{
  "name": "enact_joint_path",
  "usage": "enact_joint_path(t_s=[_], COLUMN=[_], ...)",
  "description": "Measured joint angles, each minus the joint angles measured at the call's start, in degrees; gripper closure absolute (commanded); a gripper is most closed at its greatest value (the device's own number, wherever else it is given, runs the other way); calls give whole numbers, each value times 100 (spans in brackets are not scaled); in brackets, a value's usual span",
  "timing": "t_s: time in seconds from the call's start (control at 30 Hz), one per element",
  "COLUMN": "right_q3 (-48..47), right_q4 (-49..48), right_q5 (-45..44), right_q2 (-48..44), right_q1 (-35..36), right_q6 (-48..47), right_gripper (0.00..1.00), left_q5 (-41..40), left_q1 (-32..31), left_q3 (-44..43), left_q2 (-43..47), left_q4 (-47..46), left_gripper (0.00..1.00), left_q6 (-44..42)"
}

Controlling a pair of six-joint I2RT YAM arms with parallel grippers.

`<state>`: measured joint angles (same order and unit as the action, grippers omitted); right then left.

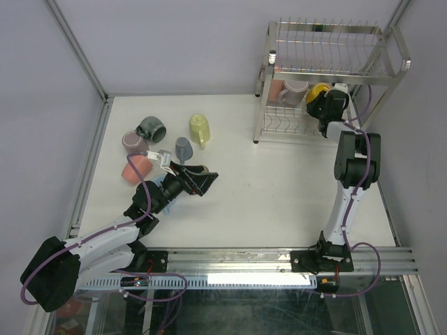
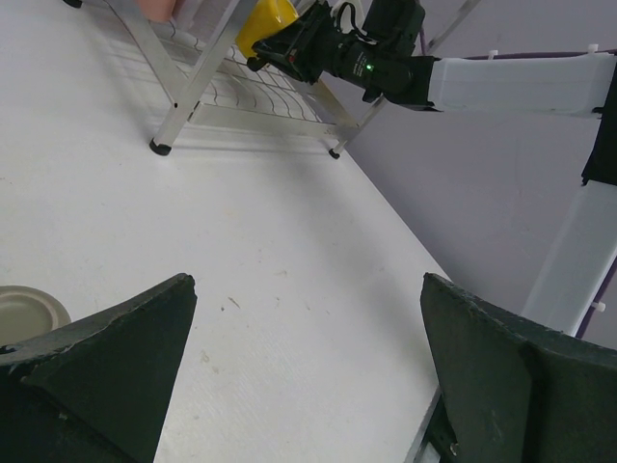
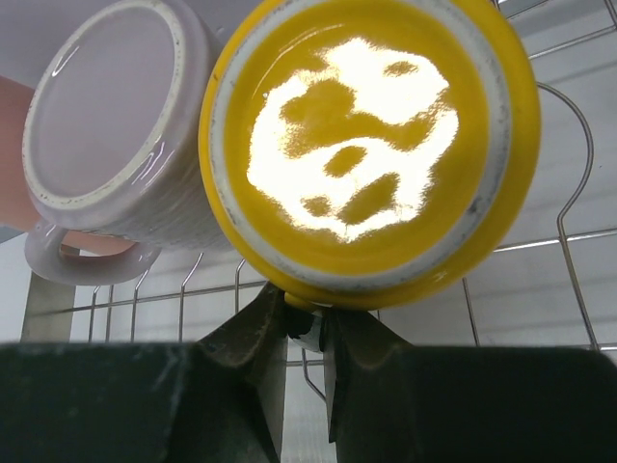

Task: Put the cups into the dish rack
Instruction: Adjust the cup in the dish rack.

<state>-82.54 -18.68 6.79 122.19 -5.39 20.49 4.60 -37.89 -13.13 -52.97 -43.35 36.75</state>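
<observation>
My right gripper [image 1: 323,106] [image 3: 308,313] is shut on a yellow cup [image 1: 320,91] [image 3: 371,145], held on its side at the lower shelf of the chrome dish rack [image 1: 328,52] [image 3: 569,241]. A mauve cup [image 1: 295,92] [image 3: 111,125] and a salmon cup [image 1: 276,89] sit on that shelf beside it. On the table's left lie a dark grey-green cup [image 1: 151,128], a mauve cup [image 1: 134,143], a pale yellow-green cup [image 1: 200,128], a grey-blue cup [image 1: 184,148] and a salmon cup [image 1: 137,167]. My left gripper [image 1: 200,180] [image 2: 308,282] hangs open just right of them, holding nothing.
The rack's feet [image 2: 159,147] stand on the white table [image 1: 279,188] at the back right. Aluminium frame posts [image 1: 77,49] and grey walls close in the table. The right arm [image 2: 501,82] reaches across to the rack. A pale cup rim [image 2: 29,311] shows by my left finger.
</observation>
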Motion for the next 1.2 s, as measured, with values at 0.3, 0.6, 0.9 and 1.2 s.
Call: enact_joint_path(t_s=[0.3,0.6,0.9,1.2], right_q3=[-4,-4,-4,284], right_q4=[37,149,203,133], right_q5=[15,24,131,168], right_q2=[0,-52,-131,-560], right_q1=[39,63,103,103], right_q6=[0,-11,-125,-424], right_gripper=[91,74,54,53], left_q5=[0,0,0,-2], left_q1=[0,0,0,0], left_q3=[0,0,2,87], left_q2=[0,-7,-4,111], left_q4=[35,46,46,63], left_gripper=[1,1,1,1], left_q6=[0,0,0,0])
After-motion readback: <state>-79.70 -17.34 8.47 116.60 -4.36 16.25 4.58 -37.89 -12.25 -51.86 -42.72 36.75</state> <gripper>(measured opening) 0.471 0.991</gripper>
